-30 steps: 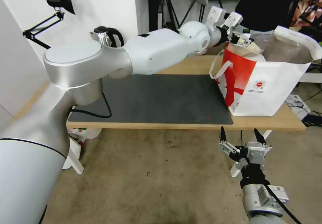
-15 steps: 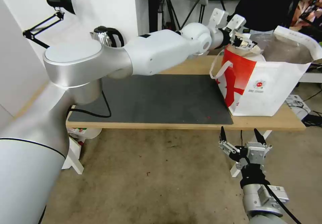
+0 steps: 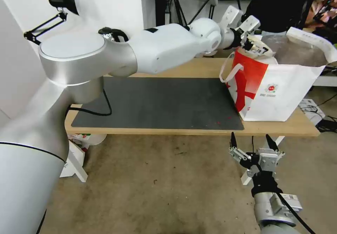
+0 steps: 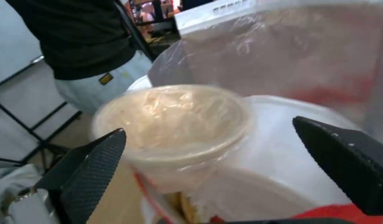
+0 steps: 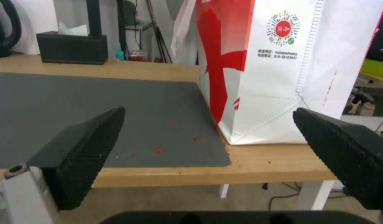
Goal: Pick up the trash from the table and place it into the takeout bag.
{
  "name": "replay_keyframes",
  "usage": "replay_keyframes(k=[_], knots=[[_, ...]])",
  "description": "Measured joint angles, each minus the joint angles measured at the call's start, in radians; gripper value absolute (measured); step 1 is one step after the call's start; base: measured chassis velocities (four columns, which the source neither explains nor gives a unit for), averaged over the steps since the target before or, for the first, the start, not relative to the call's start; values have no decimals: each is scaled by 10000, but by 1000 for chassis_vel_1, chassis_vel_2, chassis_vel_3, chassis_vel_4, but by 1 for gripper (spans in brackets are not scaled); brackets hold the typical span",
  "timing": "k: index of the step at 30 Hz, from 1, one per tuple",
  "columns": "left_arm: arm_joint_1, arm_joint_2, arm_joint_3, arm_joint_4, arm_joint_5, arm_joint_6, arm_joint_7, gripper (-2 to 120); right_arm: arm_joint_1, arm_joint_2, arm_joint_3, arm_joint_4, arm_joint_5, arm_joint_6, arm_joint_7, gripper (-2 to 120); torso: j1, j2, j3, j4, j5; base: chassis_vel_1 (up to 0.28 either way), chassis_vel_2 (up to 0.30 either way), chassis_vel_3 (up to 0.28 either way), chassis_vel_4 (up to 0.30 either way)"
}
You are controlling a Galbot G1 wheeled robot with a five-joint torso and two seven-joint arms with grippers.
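The left gripper hovers wide open over the mouth of the white-and-red boxy takeout bag, the beige plastic bowl resting inside. It should lift straight up, clear of the bag's rim. The right gripper waits open in front of the light-wood counter.

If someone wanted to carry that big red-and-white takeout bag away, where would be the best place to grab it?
Probably by the white strap handle looping off the takeout bag on its red end, reached from the mat side. The bag stands upright and open on the table, full near the brim, so squeezing its soft walls seems unwise. Left gripper hovers open at the mouth.
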State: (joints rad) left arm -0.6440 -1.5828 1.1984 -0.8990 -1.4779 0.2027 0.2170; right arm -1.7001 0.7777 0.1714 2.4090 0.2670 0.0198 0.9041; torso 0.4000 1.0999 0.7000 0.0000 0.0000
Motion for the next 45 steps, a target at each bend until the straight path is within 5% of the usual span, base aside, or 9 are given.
replay_keyframes(k=[13,23,35,45], knots=[[-566,783,-139,-707,432,23,-376,100,1,0,0,0,1,0,0,100,0,0,0,0,-1,0,0,0,0],[-909,2255,-1116,-2279,306,-155,-1137,100,2,0,0,0,0,0,0,100,0,2,0,3,-3,0,0,0,0],[57,4600,-2654,-4887,1828,-1179,-2632,100,1,0,0,0,0,0,0,100,1,2,0,1,-5,0,0,0,0],[2458,7429,-4524,-7341,4063,-2507,-4642,100,1,0,0,0,0,0,0,100,0,2,0,2,-3,0,0,0,0]])
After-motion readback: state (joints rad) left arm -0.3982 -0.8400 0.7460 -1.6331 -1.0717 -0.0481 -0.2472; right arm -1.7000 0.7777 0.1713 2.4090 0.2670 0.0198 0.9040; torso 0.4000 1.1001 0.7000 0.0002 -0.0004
